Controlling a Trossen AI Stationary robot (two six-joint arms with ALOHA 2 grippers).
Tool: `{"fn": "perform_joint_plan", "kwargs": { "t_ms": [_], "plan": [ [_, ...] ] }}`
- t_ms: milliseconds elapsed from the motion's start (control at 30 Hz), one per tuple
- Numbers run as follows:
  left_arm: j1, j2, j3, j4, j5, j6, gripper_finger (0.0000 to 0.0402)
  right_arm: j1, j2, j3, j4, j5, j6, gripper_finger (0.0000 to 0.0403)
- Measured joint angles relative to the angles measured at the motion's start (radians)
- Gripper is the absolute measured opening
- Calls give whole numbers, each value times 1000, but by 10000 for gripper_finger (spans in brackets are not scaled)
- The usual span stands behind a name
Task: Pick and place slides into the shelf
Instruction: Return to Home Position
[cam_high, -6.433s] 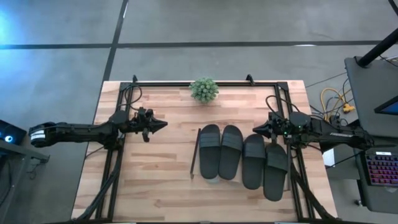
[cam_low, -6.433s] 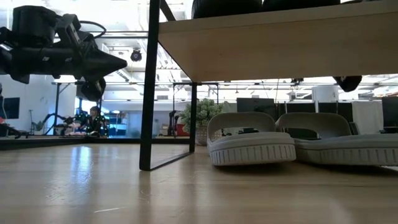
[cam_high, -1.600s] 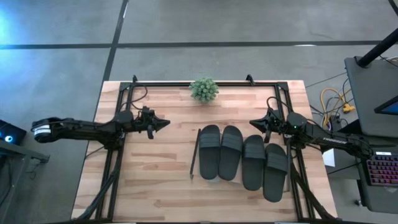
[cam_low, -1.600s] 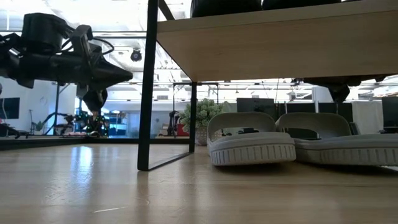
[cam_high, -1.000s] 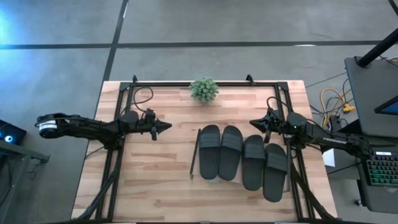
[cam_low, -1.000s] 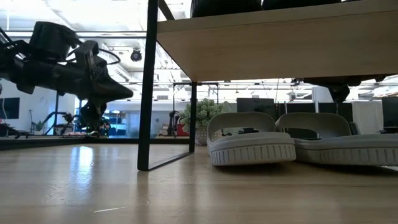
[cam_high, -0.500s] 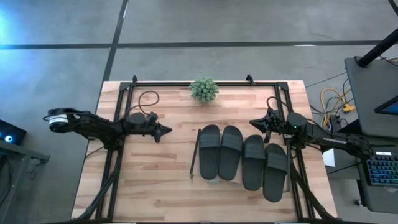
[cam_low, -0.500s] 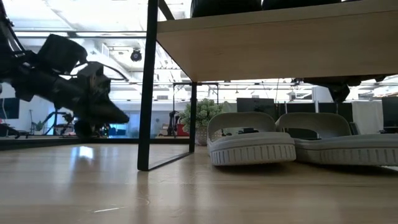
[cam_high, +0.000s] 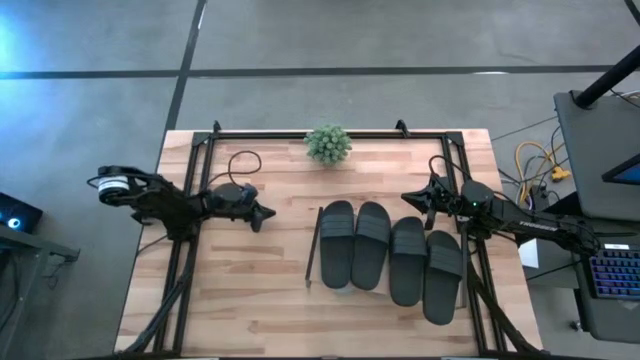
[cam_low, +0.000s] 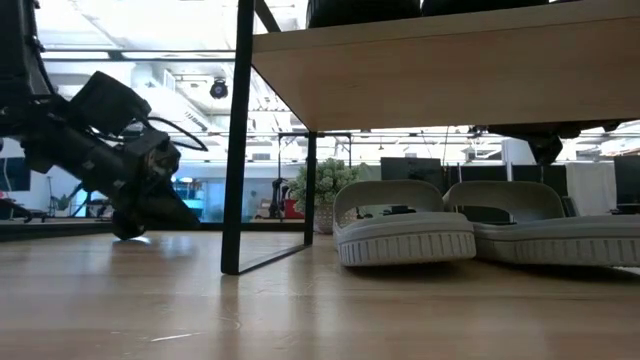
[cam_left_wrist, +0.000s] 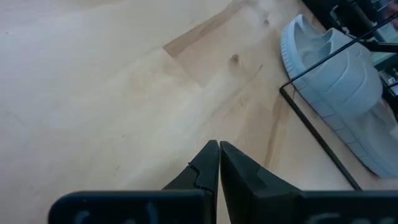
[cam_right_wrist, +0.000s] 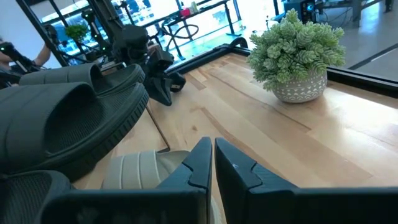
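Observation:
Several black slides (cam_high: 388, 255) lie side by side, soles down, on the shelf's light wood top board (cam_low: 440, 70). Two light grey slides (cam_low: 403, 228) stand on the table under that board; one shows in the left wrist view (cam_left_wrist: 336, 74). My left gripper (cam_high: 268, 213) is shut and empty. It is nose-down just over the table, left of the shelf's dark leg (cam_low: 237, 140). My right gripper (cam_high: 405, 199) is shut and empty. It hangs at the shelf's far right, just behind the black slides (cam_right_wrist: 68, 118).
A small potted plant (cam_high: 328, 143) stands at the table's far edge, behind the shelf. A larger black tube frame (cam_high: 205, 140) runs round the table. Bare wood (cam_high: 240, 290) lies left of the shelf and toward the near edge.
My left gripper has sunk toward the table top and tipped its nose downward, staying shut. The slides and the shelf have kept their places.

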Motion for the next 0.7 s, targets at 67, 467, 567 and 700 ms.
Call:
{"fn": "perform_joint_plan", "kwargs": {
  "t_ms": [67,467,567,700],
  "plan": [
    [0,10,0,-1,0,11,0,0,0,0,0,0,0,13],
    [0,60,-3,89,8,242,0,0,0,0,0,0,0,13],
    [0,71,-2,92,8,242,0,0,0,0,0,0,0,13],
    [0,81,-2,94,5,244,0,0,0,0,0,0,0,13]
  ]
}}
